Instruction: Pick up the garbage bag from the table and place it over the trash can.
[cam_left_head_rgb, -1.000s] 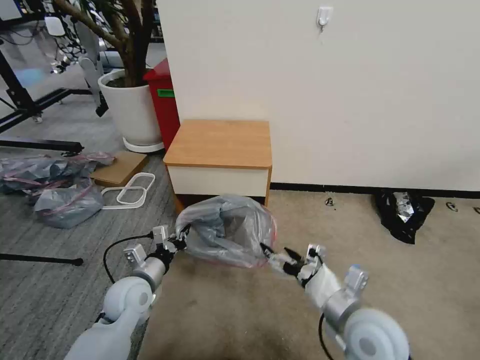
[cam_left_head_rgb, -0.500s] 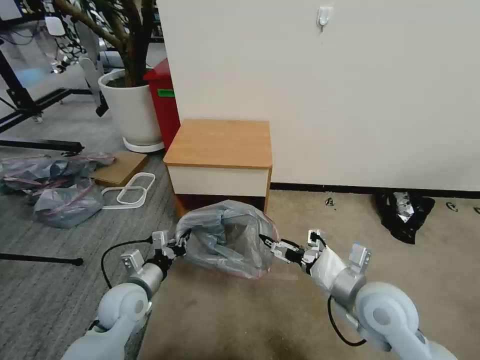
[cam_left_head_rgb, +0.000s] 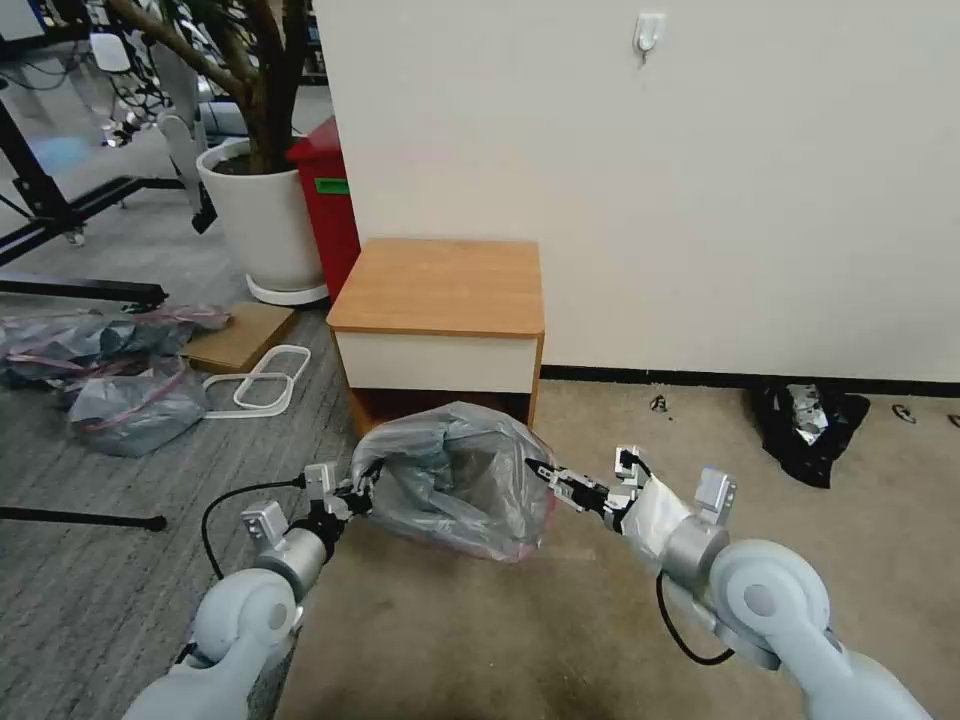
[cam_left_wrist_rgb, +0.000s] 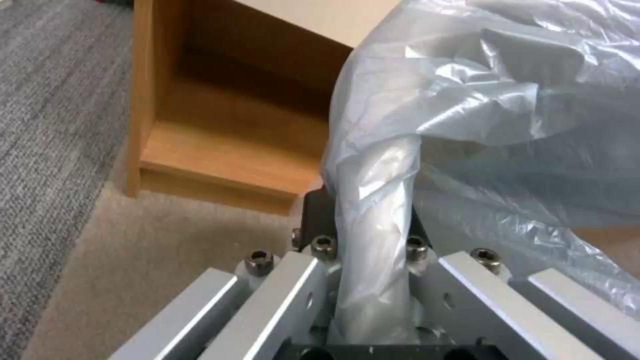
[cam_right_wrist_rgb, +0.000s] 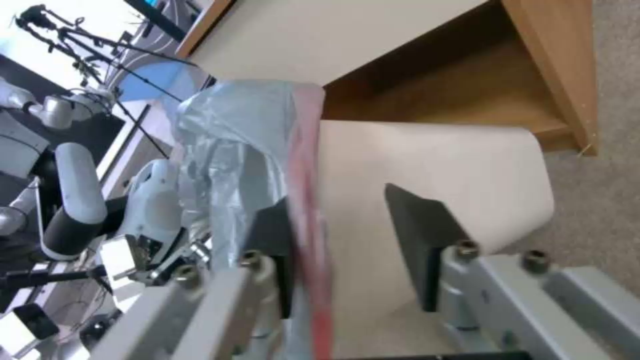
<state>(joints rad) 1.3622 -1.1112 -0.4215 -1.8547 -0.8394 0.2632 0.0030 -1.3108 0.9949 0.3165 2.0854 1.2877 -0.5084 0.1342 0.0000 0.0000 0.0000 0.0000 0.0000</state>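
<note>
Draped over the small beige rectangular plastic trash can (cam_right_wrist_rgb: 433, 170), the thin translucent grey garbage bag with a pink rim band (cam_left_head_rgb: 455, 475) is kept on the floor just in front of the small wood-topped desk (cam_left_head_rgb: 440, 285). Its left edge is clenched in the left gripper (cam_left_head_rgb: 352, 488), presumably to stop slipping. The right gripper (cam_left_head_rgb: 545, 470) is closing its jaws around the pink band at the bag's right side.

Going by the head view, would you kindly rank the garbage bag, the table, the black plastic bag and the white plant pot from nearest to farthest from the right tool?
1. The garbage bag, at the right tool, whose fingers are closing around its pink rim.
2. The table, just behind, against the wall.
3. The black plastic bag, off to the right on the carpet.
4. The white plant pot, far back left.
</note>
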